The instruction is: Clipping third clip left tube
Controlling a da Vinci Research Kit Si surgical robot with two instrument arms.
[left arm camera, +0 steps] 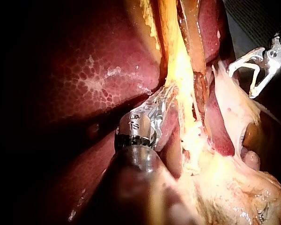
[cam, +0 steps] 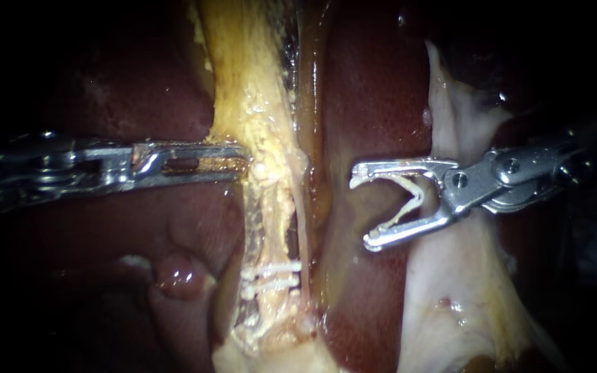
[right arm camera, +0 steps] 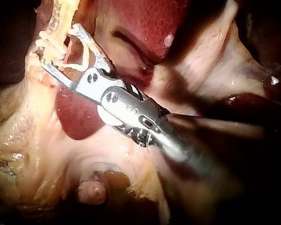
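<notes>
**Wide jaws hold a clip beside the left tube (cam: 264, 124)**

Jaws of the right instrument (cam: 364, 211) stand wide with a white clip (cam: 409, 197) seated between them. They hang over wet, dark-red liver (cam: 374, 90), near the yellow tube but apart from it. The left instrument (cam: 240, 162) has its jaws clamped on that tube, their tips buried in it. Lower down, two clips (cam: 271, 275) cross the tube. Darkness swallows the surroundings.

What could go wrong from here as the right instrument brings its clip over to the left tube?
The right instrument holds an open clip apart from the left tube; its tips may scrape the liver between. The clip might land on the two clips already there. If the left instrument pulls where it meets the tube, the tissue may tear.
</notes>
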